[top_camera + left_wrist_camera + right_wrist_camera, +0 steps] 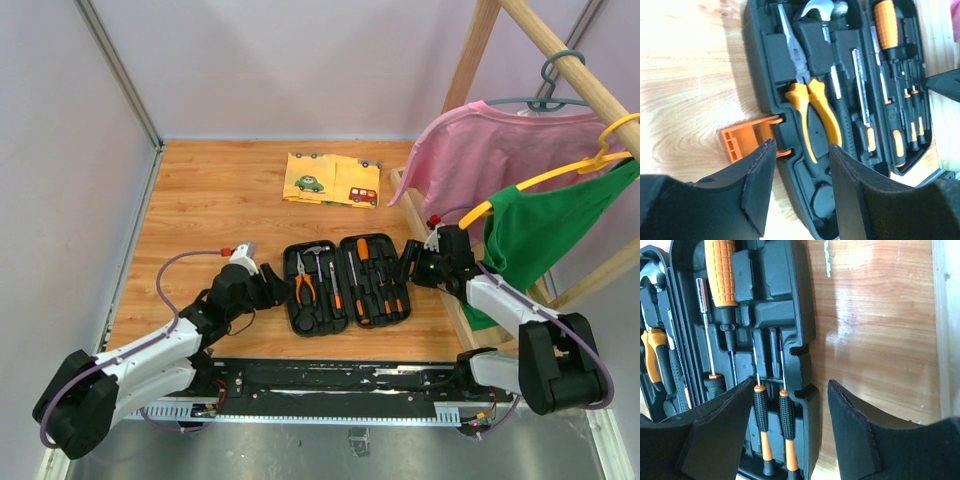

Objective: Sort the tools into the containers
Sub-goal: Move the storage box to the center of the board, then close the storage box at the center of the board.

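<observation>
— Two halves of the tool case (318, 322) lie open flat on the table (200, 200). How far along are we?

— Nearly done, we judge. The pliers (815, 107) and the hammer (820, 10) sit in the half toward 9 o'clock. The big orange screwdriver (720, 270) and the small screwdrivers (761, 410) sit in the half toward 3 o'clock. We see no tool loose outside the case.

— And our pincers?

— Our left pincer (800, 150) hangs at the case's 9 o'clock edge, jaws spread, holding nothing, just by the orange latch (742, 142). Our right pincer (790, 385) hovers at the 3 o'clock edge, also spread and empty.

— What's left, then?

— Probably only folding the case shut and latching it, though a few moulded slots look unfilled.
</observation>
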